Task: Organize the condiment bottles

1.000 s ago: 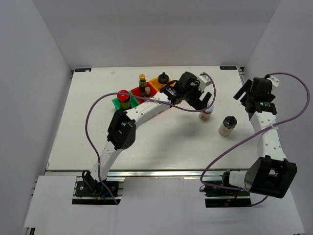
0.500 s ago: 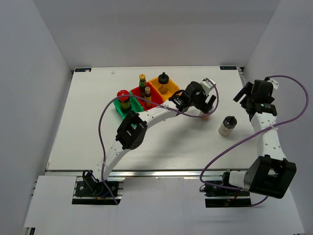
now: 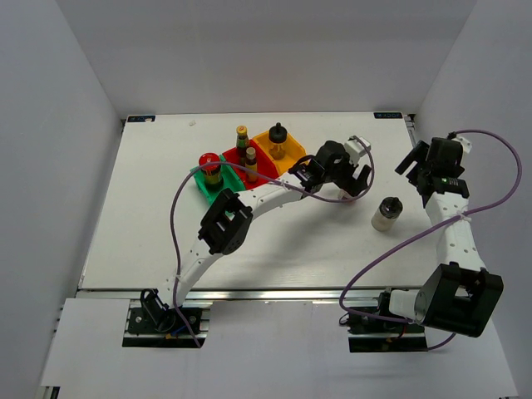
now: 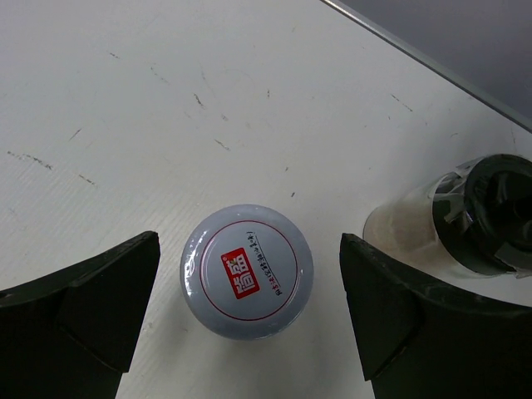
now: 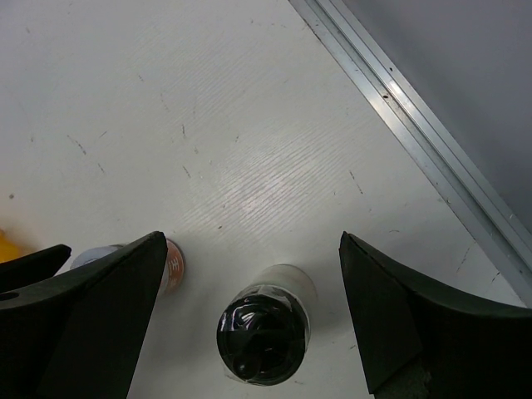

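Above the table [image 4: 125, 83], my left jaws stood open astride the white-lidded jar [image 4: 247, 272], seemingly ready to grip; right jaws hung open.

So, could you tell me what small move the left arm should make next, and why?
Probably lower the left gripper and close. The white-lidded jar stands upright, centred between its open jaws, with a clear gap on each side, so nothing grips it yet.
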Available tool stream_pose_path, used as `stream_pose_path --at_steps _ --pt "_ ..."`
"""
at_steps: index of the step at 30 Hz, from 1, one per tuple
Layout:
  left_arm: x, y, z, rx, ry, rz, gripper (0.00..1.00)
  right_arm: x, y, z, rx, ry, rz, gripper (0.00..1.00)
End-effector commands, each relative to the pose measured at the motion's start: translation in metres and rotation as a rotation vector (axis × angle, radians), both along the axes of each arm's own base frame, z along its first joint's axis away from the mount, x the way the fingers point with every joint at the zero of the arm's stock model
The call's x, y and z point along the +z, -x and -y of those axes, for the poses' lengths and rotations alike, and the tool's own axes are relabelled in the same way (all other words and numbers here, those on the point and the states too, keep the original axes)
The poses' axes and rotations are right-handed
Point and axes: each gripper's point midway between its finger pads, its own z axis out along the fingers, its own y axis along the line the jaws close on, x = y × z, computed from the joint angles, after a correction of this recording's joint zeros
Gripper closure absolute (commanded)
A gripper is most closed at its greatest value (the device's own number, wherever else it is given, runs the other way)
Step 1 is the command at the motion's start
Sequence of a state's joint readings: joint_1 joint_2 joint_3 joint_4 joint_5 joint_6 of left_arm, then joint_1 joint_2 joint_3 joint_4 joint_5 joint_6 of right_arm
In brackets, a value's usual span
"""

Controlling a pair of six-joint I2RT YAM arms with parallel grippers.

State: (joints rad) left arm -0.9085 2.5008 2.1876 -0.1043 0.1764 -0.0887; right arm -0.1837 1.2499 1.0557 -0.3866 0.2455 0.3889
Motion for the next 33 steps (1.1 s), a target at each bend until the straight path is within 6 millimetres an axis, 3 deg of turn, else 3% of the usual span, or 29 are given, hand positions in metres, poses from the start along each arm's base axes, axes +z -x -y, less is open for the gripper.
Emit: stream_pose_path --at_steps 1,8,13,19,26,31,33 --pt "0.000 0.005 0.003 0.001 0.000 0.006 0.02 0.011 -0.004 0.000 0.009 0.005 0.051 0.11" --pt "-0.022 -0.017 -0.016 0.155 -0.093 0.074 0.02 0.011 -0.005 -0.001 0.016 0.003 0.059 0.11" --pt "-0.031 -0.014 -0.015 0.143 -0.103 0.073 0.03 0.012 -0.006 -0.003 0.025 -0.002 0.074 0.11" --pt "-0.025 -0.007 -0.007 0.096 -0.060 0.066 0.26 0.014 -0.006 -0.003 0.030 0.003 0.081 0.11" --pt "-0.006 -0.003 -0.005 0.074 -0.021 0.077 0.50 0.011 -0.008 -0.006 0.059 0.003 0.084 0.11" --pt "0.040 -0.002 -0.020 0.121 0.040 0.129 0.61 0.011 -0.011 -0.011 0.093 -0.001 0.088 0.11" --pt "0.069 0.001 -0.038 0.170 0.068 0.166 0.63 0.013 -0.012 -0.013 0.119 0.004 0.096 0.11"
